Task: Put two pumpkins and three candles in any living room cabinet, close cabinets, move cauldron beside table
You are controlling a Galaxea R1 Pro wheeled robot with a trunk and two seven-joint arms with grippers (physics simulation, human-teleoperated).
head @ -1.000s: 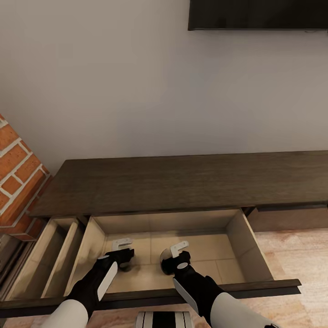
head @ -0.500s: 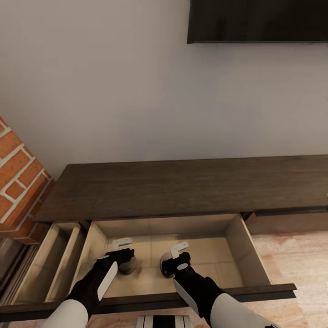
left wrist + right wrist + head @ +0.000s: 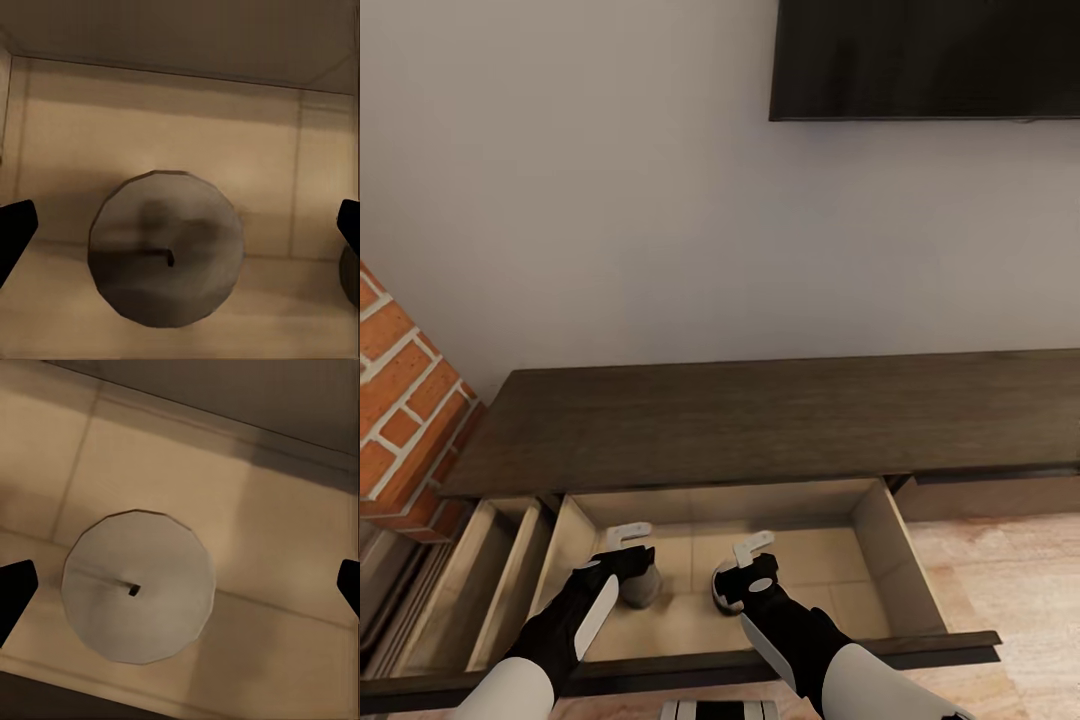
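Two stubby candles stand upright on the pale floor of the cabinet's (image 3: 760,420) open drawer. Left candle (image 3: 165,247): round greyish top, short wick. Right candle (image 3: 137,587): paler top. Left gripper (image 3: 628,553) and right gripper (image 3: 745,565) spread apart above them, touching neither.

right candle (image 3: 718,588): mostly hidden by right end effector (image 3: 743,560) | cabinet (image 3: 760,420): cropped right

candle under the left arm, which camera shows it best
The left wrist view: the candle sits centred, its round top and wick plain, with the open jaws' tips wide on either side. The head view shows much of it beside the left gripper in the drawer.
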